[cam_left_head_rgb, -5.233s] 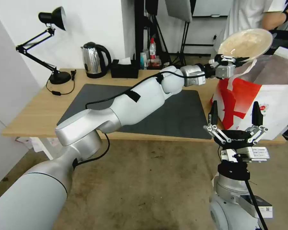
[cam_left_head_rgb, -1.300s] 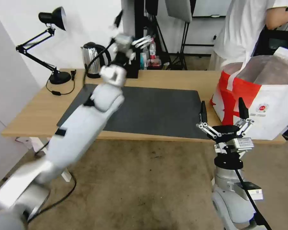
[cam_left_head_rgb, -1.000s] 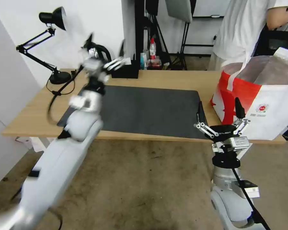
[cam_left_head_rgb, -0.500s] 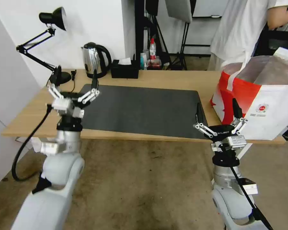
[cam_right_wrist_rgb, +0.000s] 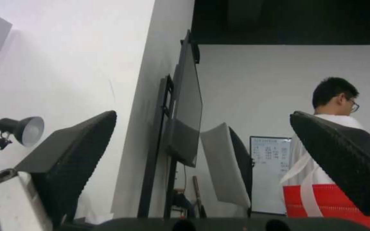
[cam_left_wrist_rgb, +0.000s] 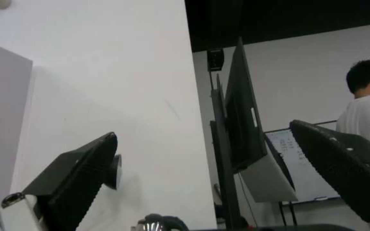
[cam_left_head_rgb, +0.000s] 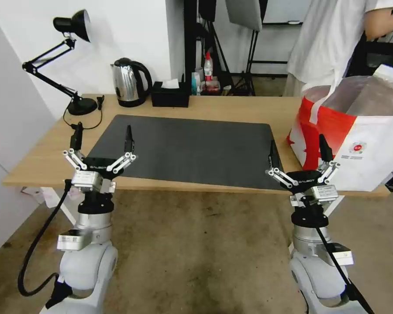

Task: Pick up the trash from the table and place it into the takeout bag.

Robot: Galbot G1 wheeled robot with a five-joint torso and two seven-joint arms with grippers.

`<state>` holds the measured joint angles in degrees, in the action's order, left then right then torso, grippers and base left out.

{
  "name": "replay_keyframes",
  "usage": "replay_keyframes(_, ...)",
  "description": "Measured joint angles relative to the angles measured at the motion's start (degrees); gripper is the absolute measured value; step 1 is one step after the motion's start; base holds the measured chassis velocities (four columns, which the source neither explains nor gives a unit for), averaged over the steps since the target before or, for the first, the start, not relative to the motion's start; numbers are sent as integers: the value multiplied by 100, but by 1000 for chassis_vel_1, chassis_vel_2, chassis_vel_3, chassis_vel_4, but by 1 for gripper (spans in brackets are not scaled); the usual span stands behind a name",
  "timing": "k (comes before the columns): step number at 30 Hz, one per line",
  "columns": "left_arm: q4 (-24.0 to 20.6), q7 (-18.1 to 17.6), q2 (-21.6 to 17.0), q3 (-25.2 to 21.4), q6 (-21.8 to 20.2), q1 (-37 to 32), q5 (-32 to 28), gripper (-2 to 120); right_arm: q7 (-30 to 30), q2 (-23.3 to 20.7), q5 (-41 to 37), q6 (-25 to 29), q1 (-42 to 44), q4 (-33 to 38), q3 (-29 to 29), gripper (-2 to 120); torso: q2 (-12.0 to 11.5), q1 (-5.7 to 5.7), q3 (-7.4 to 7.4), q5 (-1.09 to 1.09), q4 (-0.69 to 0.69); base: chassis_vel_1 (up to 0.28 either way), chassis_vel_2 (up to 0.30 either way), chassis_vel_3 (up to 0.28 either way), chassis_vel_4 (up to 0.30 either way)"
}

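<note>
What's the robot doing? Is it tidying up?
Right now it isn't holding anything. The left gripper and the right gripper are both open, fingers pointing up, held in front of the near edge of the table. The dark mat has nothing on it. The takeout bag stands open at the table's right end. A kettle, a tissue box and a desk lamp sit along the back. No trash is lying on the table, so the tidying looks finished.
</note>
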<state>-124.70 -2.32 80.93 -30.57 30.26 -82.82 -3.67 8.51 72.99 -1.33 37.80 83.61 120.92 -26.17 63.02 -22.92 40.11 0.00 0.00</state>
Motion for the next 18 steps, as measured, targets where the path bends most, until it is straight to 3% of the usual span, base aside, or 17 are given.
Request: replay_keyframes(18,105,195,329,69,364,-133,194,100,16,26,1,59,-5,-99,-22,100,0,0,0,0,0,0,0,0,0)
